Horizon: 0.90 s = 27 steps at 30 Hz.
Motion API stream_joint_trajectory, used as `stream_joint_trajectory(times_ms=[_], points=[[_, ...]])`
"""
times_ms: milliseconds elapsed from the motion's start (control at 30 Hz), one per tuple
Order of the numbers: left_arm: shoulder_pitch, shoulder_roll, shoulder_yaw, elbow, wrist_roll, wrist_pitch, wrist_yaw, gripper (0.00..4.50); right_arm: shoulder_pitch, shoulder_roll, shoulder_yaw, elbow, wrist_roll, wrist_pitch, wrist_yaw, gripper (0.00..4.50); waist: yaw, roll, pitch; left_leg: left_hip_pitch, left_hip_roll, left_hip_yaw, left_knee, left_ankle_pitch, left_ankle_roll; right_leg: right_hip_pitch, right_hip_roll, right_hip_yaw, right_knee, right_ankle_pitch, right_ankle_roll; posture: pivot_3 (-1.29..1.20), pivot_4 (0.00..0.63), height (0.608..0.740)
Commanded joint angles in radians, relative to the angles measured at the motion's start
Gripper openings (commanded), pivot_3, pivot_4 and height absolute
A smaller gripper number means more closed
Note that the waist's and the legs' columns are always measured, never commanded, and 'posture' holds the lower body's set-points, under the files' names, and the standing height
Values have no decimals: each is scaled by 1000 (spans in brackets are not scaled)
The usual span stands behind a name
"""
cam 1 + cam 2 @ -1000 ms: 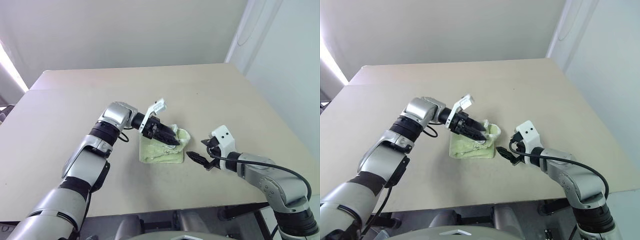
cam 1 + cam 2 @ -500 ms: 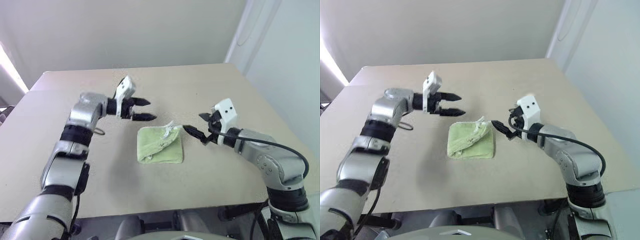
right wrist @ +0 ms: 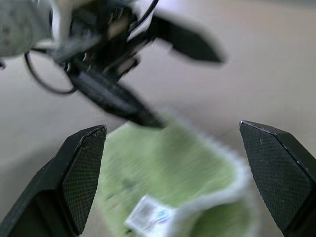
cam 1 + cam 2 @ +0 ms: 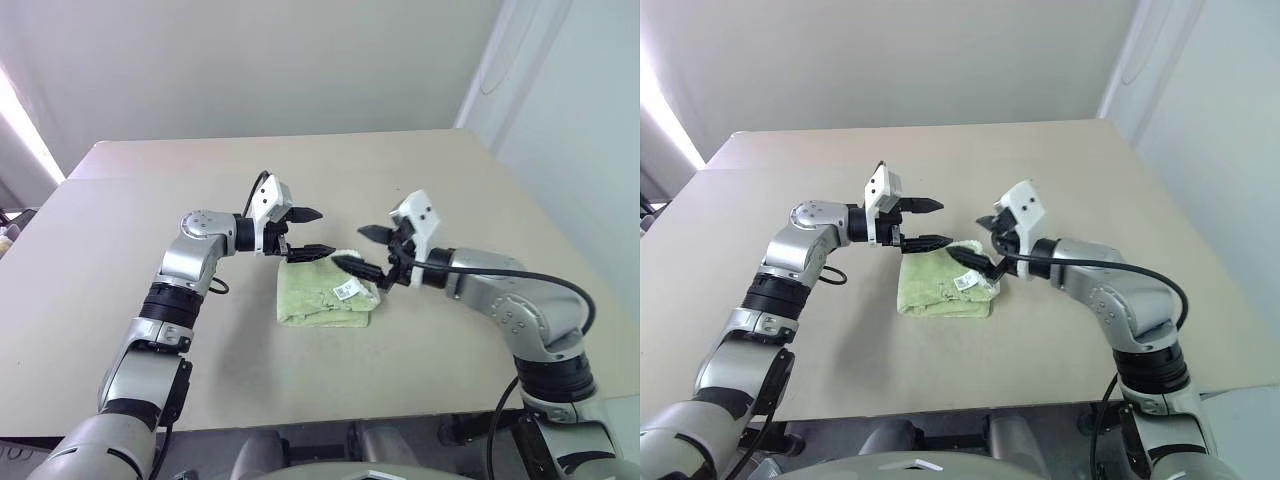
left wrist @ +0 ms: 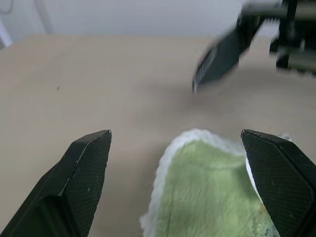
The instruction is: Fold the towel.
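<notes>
1. Your towel lies folded in a small bundle near the middle of the table.
2. Its white tag faces up toward the bundle's 3 o'clock side; its print is too small to read.
3. Your left gripper hovers at the towel's 11 o'clock, fingers spread wide, empty.
4. Your right gripper hovers at 1 o'clock, fingers wide apart, empty.

Soft daylight glares in from the far left (a washed-out strip), faint shadows on the bench; both wrist views blur.
</notes>
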Motion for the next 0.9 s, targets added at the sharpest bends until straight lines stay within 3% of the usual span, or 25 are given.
stream_joint_trajectory(times_ms=[33, 167, 367, 667, 900], points=[[32, 20, -20, -54, 12, -28, -22, 4436, -2, 20, 55, 40, -28, -39, 32, 4500, -5, 0, 0, 1, 0, 0, 0, 0, 0, 0, 0, 0, 0, -2, -1, 0, 0, 712], [70, 58, -27, -70, 20, -52, -48, 4436, -6, 58, 106, 151, -80, -76, 40, 4500, -6, 0, 0, 6, 0, 1, 1, 0, 0, 1, 0, 1, 0, -2, 0, 0, 0, 712], [113, 85, -76, 42, 120, -246, -35, 4436, 20, 30, 140, 202, -161, -109, 44, 4500, -2, 0, 0, 8, 0, 1, 1, 0, 0, 4, 0, 1, -1, -3, 0, 0, 0, 712], [116, 60, -138, 336, 265, -583, 34, 4436, 73, -21, 102, 164, -197, -102, 46, 4500, -3, -1, -1, 11, 0, 1, 1, 0, 0, 6, 0, 1, -1, -3, 0, 0, 0, 712], [54, 24, -136, 587, 305, -730, 96, 4436, 89, -11, 132, 186, -245, -118, 36, 4500, -4, 2, -7, 17, 0, 0, 1, 0, 0, 19, 0, 0, -1, -3, 1, 0, 0, 712]])
